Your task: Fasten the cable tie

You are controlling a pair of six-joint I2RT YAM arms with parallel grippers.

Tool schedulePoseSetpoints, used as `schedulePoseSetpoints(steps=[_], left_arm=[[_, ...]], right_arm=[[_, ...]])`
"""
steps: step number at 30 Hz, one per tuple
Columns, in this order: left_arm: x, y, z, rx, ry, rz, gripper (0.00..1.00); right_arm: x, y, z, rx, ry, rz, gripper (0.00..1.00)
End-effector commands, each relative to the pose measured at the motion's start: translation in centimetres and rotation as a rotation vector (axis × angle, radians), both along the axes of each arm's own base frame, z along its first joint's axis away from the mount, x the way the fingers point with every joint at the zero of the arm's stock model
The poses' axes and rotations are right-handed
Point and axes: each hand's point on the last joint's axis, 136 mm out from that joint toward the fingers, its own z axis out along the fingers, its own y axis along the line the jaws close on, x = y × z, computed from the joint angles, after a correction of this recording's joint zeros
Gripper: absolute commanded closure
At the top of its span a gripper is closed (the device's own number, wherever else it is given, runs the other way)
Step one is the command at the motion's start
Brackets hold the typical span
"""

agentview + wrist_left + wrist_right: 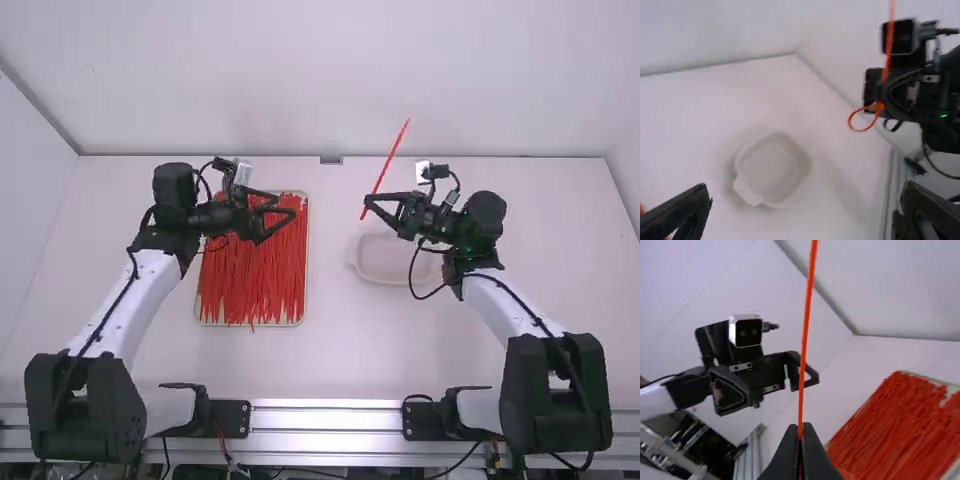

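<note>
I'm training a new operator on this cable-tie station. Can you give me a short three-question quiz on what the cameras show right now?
1. True or false: the left gripper is open.
2. Which arm holds the single red cable tie? A) the left arm B) the right arm C) neither
3. Fill in: the white ___ sits on the table to the right of the tray of red ties.
Key: 1 true. 2 B, the right gripper is shut on it. 3 container.
</note>
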Motion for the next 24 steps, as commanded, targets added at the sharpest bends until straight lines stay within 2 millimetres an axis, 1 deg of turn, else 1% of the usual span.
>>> schedulePoseSetpoints(steps=[1,3,5,8,9,12,13,15,16,18,21,22,23,24], left_arm=[[2.2,0.9,-0.1,0.154,-0.075,0.125,0.01],[2.7,1.3,-1.3,0.239,-0.021,0.202,0.00],[2.8,1.3,-1.8,0.263,-0.007,0.219,0.01],[2.6,1.3,-2.9,0.312,0.031,0.249,0.01],[2.5,1.3,-3.1,0.318,0.039,0.251,0.01],[2.2,2.4,-5.0,0.377,0.115,0.301,0.01],[2.1,2.5,-5.3,0.386,0.124,0.307,0.01],[1.9,3.4,-6.6,0.438,0.162,0.348,0.01],[1.9,3.4,-6.6,0.438,0.162,0.348,0.01],[1.4,4.8,-8.5,0.508,0.219,0.404,0.01],[0.9,6.2,-10.6,0.572,0.266,0.455,0.01],[0.6,6.9,-11.5,0.593,0.299,0.495,0.01],[0.4,8.1,-12.7,0.617,0.343,0.567,0.01],[0.3,8.5,-13.1,0.623,0.356,0.589,0.01]], right_arm=[[1.0,-1.1,0.7,-0.023,-0.070,-0.053,1.00],[2.2,-2.4,-0.5,-0.056,-0.051,-0.126,1.00],[2.9,-3.1,-1.3,-0.076,-0.035,-0.168,1.00],[4.2,-4.7,-3.4,-0.137,0.011,-0.262,1.00],[4.3,-4.8,-3.8,-0.147,0.019,-0.276,1.00],[5.5,-6.2,-6.7,-0.248,0.082,-0.393,1.00],[5.6,-6.3,-7.2,-0.266,0.089,-0.408,1.00],[6.0,-6.8,-8.9,-0.340,0.116,-0.464,1.00],[6.0,-6.8,-8.9,-0.340,0.116,-0.464,1.00],[6.1,-7.3,-10.8,-0.427,0.154,-0.523,1.00],[6.2,-8.0,-12.7,-0.533,0.181,-0.594,1.00],[6.2,-8.3,-13.4,-0.577,0.194,-0.625,1.00],[6.0,-8.7,-14.3,-0.631,0.215,-0.661,1.00],[6.0,-8.8,-14.5,-0.645,0.221,-0.673,1.00]])
